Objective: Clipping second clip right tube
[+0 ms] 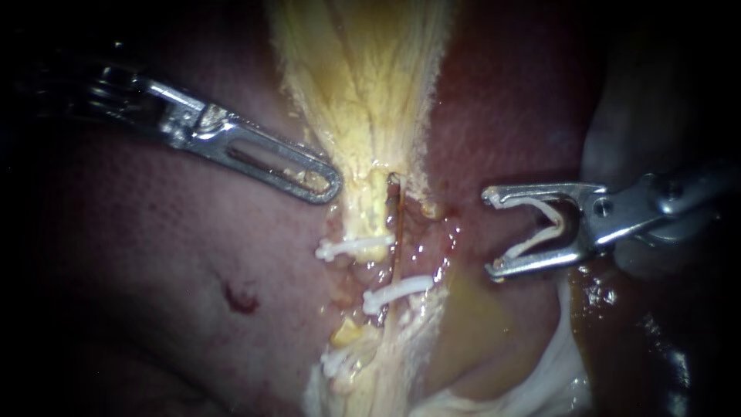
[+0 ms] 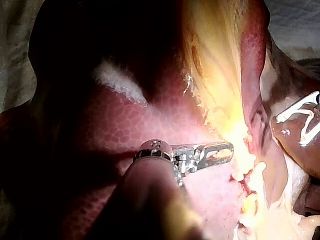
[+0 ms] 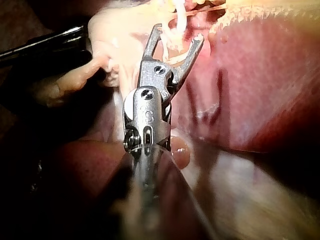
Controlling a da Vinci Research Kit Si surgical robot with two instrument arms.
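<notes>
The right tube, a thin brown strand, runs down beside the yellow left tube. One white clip crosses the right tube low down. Another clip sits on the left tube. My right instrument stands well to the right of both tubes, touching neither. Its jaws are wide apart and hold an open white clip, which also shows in the right wrist view. My left instrument lies with jaws together on the edge of the gallbladder's yellow tissue, which shows through the jaw window.
A third white clip sits lower on the yellow stalk. The liver spreads on both sides, with a small red spot. Whitish tissue and wet fluid lie under my right instrument.
</notes>
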